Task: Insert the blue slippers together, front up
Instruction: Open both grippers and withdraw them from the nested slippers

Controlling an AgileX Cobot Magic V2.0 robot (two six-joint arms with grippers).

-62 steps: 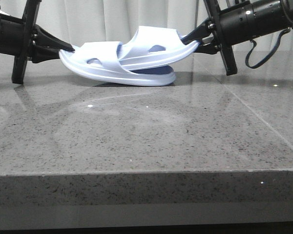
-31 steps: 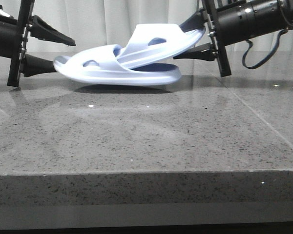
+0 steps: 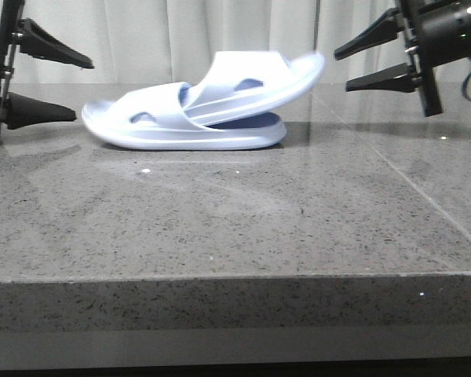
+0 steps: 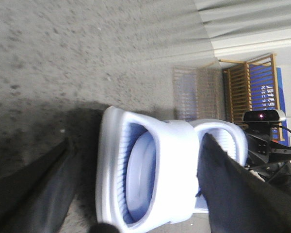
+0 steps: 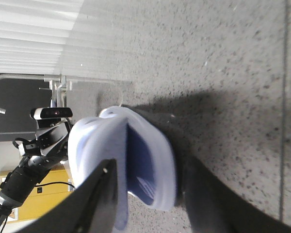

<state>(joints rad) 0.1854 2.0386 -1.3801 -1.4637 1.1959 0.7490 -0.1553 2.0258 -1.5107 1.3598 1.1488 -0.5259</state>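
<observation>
pale blue foam slippers (image 3: 196,118) lying nested on the grey speckled stone table (image 3: 220,228), toward its far side, in front of a white curtain (image 3: 165,35). lower slipper (image 3: 161,129) flat on its sole, one end pointing at the left arm; upper slipper (image 3: 255,82) threaded under the lower one's strap, far end tilted up toward the right arm, slightly blurred. oval holes showing in both straps.

left gripper (image 3: 51,86) off to the robot's left of the pair, fingers spread wide one above the other, gripping nothing, close to the lower slipper's end but apart from it. right gripper (image 3: 353,67) higher, on the other side, likewise spread wide and empty (a clear gap between its fingertips and the raised end).

in the left wrist view, dark fingers (image 4: 233,189) either side of the pair (image 4: 155,170) seen end-on, ribbed footbed visible inside the strap; contact not discernible there. in the right wrist view, the raised end (image 5: 121,160) between blurred fingers (image 5: 94,204), a shadow spreading on the stone beside it.
</observation>
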